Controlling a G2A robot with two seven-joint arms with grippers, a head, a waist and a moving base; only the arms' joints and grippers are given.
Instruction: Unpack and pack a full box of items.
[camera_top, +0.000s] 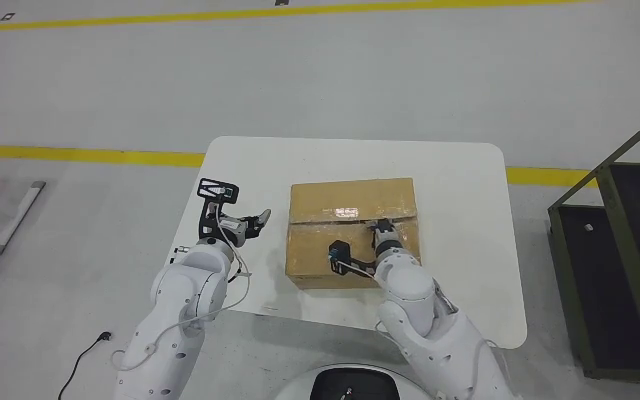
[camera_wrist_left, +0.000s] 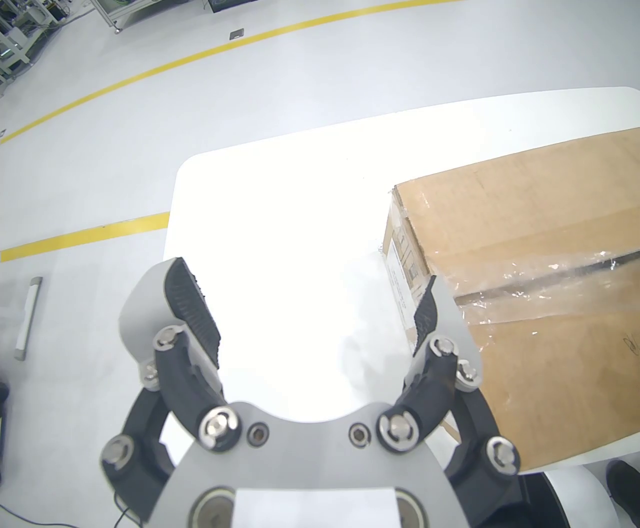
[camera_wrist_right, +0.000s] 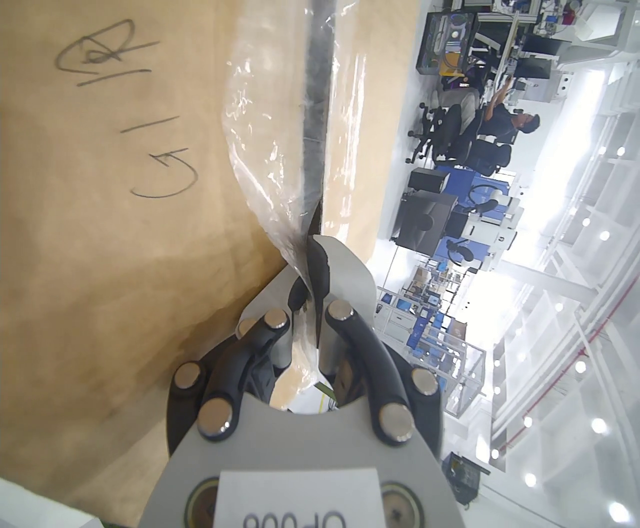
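The right gripper, pinched on the loose end of the clear tape, should probably pull steadily along the seam, keeping low, so the strip peels whole; the left gripper, spread wide just beside the box, could brace it. The box sits mid-frame in the top view on the white table: 1 brown cardboard carton, closed, with pen scribbles on top.

Closed box stands centred on the table; sides passable.
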